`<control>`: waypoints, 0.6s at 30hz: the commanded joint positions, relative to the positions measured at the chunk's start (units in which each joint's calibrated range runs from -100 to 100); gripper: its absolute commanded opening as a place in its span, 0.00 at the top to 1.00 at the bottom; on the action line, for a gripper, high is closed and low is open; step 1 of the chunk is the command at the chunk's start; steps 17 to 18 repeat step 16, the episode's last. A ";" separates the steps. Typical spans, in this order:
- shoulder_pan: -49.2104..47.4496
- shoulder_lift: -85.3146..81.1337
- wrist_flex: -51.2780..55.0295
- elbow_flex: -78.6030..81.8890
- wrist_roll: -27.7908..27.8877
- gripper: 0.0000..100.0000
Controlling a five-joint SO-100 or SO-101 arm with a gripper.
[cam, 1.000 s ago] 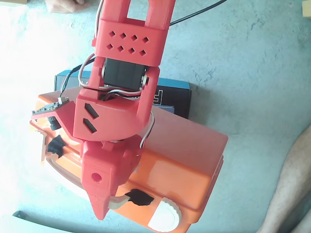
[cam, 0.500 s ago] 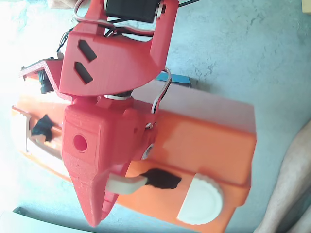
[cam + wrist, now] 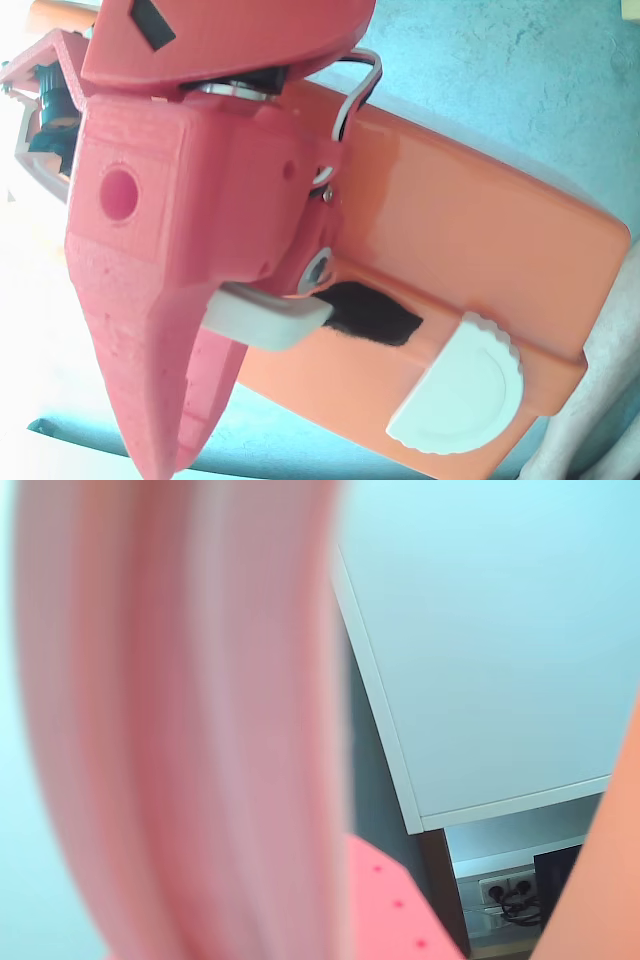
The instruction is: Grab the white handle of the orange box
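Observation:
In the fixed view the orange box (image 3: 470, 240) lies flat on a blue-green surface and fills the middle and right. A white half-round ridged piece (image 3: 460, 385) sits at its lower right edge, apart from the gripper. A white rounded bar (image 3: 268, 318) lies by a black patch (image 3: 372, 315) on the box, tight against the inner side of my red gripper (image 3: 190, 400). The gripper's large pointed finger (image 3: 140, 330) covers the left of the view, over the box's left end. The second jaw is partly hidden. Whether the bar is clamped does not show.
A grey cable loop (image 3: 360, 90) runs from the gripper body over the box's upper edge. In the wrist view a blurred pink shape (image 3: 180, 720) fills the left half. Beyond it are a white panel (image 3: 480, 660), wall sockets (image 3: 495, 892) and an orange edge (image 3: 610, 870).

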 commanded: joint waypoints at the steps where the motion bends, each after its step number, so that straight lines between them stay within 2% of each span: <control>1: 0.57 -1.82 4.84 13.42 -0.25 0.99; 18: 1.73 -1.32 4.84 13.42 -0.10 0.99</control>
